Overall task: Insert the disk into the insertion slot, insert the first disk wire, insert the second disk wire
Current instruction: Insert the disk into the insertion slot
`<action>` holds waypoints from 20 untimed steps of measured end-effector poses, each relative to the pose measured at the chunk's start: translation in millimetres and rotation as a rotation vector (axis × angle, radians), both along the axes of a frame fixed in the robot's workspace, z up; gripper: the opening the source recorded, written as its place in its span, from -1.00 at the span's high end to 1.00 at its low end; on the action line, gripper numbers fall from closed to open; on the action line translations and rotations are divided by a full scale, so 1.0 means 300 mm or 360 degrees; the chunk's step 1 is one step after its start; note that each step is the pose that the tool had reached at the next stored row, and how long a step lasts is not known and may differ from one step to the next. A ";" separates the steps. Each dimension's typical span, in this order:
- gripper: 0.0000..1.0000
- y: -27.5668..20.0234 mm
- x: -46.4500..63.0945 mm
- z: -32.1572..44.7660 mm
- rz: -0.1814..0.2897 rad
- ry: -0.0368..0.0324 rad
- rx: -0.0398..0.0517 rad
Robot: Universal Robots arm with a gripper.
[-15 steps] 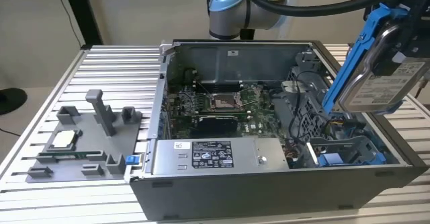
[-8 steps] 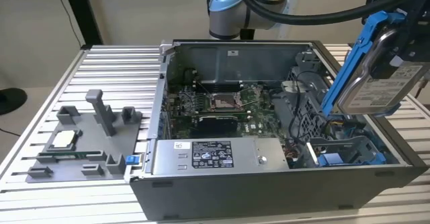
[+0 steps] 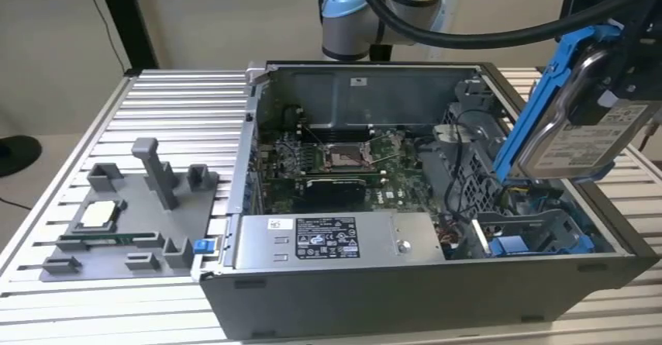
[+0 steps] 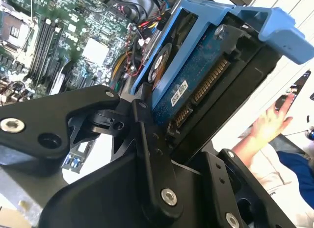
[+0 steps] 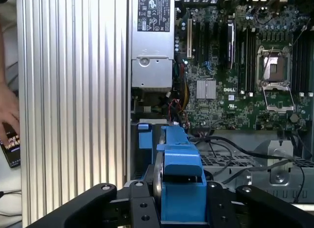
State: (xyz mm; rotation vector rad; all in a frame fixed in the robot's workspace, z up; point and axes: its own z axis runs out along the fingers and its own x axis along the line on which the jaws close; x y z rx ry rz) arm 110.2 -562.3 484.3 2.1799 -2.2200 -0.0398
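exterior view: i have the disk (image 3: 575,124) in the air at the upper right of the frame. it is tilted on edge in its blue carrier with the white label facing the camera, and its lower end hangs just above the right end of the open computer case (image 3: 414,291). the gripper (image 3: 612,89) has it by the upper end. in the second wrist view the jaws are clamped on the disk from both sides, and the connector edge and the underside circuit board are turned toward that camera.

the insertion slot (image 3: 532,235) is at the lower right of the case, below the disk: a grey metal bay with blue rails and tabs. i see no drive seated in it, and the disk does not touch it.

by my reading, the first step is underway but not finished. the disk is lifted and carried over the bay end of the case, and it is not yet lined up flat with the rails or pushed in.

the two wire steps look untouched. black cables (image 3: 467,124) loop loose beside the drive cage, to the right of the motherboard (image 3: 336,159), and nothing is plugged into the disk's connector. i cannot tell from here which of those cables are the disk wires.

in the second wrist view a person's hand (image 4: 267,122) shows beyond the desk (image 3: 176,105), well apart from the case.
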 end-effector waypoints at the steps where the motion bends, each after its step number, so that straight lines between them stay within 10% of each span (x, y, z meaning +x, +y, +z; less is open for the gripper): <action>1: 1.00 0.000 0.000 -0.002 0.0000 0.0000 0.0000; 20: 1.00 0.000 0.010 -0.065 0.0000 0.0000 0.0000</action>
